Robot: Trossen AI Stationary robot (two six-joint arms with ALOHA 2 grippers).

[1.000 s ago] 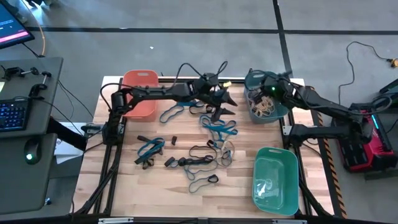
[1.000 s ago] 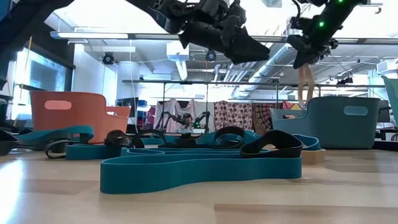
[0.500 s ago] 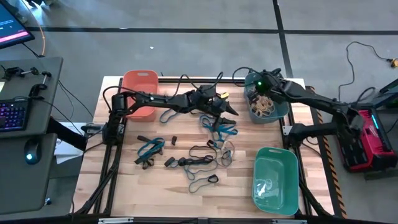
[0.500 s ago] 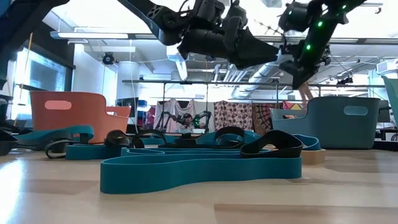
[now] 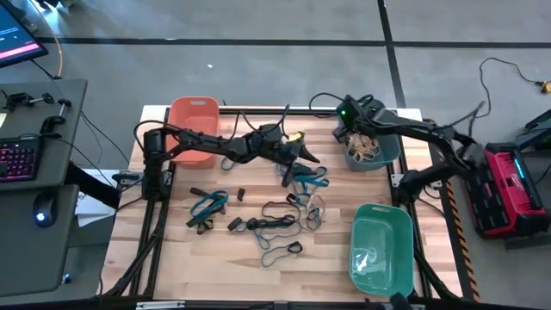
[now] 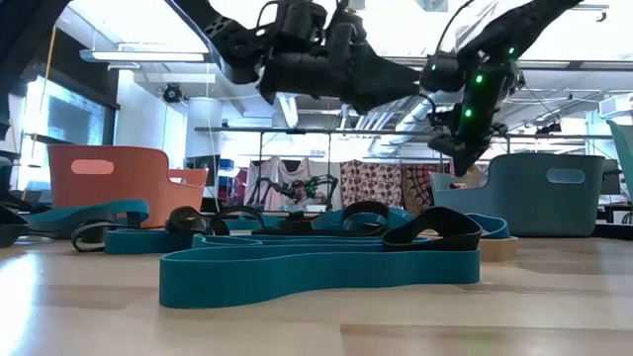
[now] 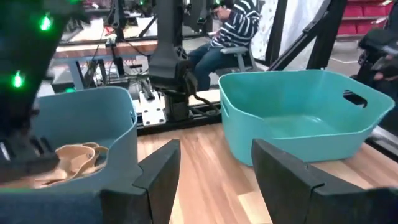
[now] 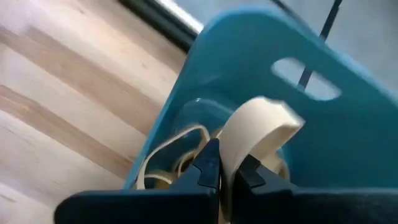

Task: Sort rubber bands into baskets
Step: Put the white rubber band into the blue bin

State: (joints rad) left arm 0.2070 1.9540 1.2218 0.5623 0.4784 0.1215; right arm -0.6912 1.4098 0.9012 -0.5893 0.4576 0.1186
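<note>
Tan rubber band (image 8: 258, 134) pinched in right gripper (image 8: 225, 169) over teal-blue basket (image 8: 323, 134), lower end hidden; left gripper (image 7: 214, 165) part open, empty.

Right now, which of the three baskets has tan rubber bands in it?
The dark teal-blue basket at the table's far right corner: tan rubber bands are piled inside. The orange basket shows none; the green basket shows only something pale.
</note>
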